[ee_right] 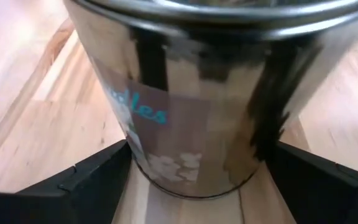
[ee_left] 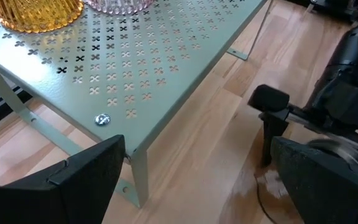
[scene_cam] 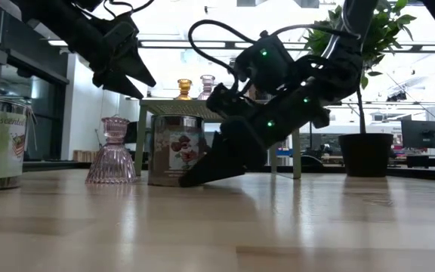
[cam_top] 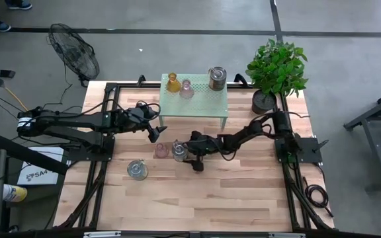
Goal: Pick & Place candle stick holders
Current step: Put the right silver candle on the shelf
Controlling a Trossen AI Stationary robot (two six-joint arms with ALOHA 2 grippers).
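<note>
Right tool [cam_top: 180, 151] is reaching low across the counter [cam_top: 243, 198], fingers spread around a shiny metal tin [ee_right: 197, 99], not yet pinching. A ribbed pink glass holder [scene_cam: 112, 151] is standing just beside it. Left tool [cam_top: 152, 121], spread, is hovering by the green stand [ee_left: 166, 56].

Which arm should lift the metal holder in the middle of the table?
Right. The right gripper already has its open jaws on either side of the metal holder, filling its wrist view. The left gripper hangs open near the green stand, off that holder.
</note>
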